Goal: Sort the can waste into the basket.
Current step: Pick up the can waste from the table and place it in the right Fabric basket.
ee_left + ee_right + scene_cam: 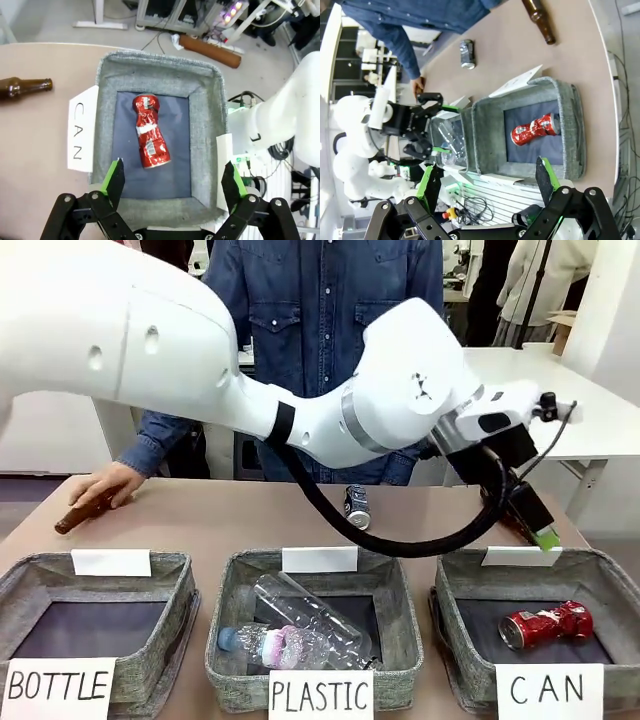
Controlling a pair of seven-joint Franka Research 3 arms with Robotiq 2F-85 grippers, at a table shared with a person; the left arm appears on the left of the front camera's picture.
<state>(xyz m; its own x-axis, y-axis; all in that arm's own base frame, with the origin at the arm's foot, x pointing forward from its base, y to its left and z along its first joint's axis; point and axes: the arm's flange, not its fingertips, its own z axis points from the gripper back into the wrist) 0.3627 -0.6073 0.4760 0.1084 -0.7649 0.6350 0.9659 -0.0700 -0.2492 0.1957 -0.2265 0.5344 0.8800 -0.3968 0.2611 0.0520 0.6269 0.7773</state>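
Now: your left claw hangs open over the CAN basket, with the red can lying free below it.
You can see the red can on its side on the basket's dark floor, between the spread fingers and apart from both. Your right claw stands open too, holding nothing. The dark can sits on the table beyond the PLASTIC basket, which holds clear bottles. A brown bottle lies on the table near the CAN basket.
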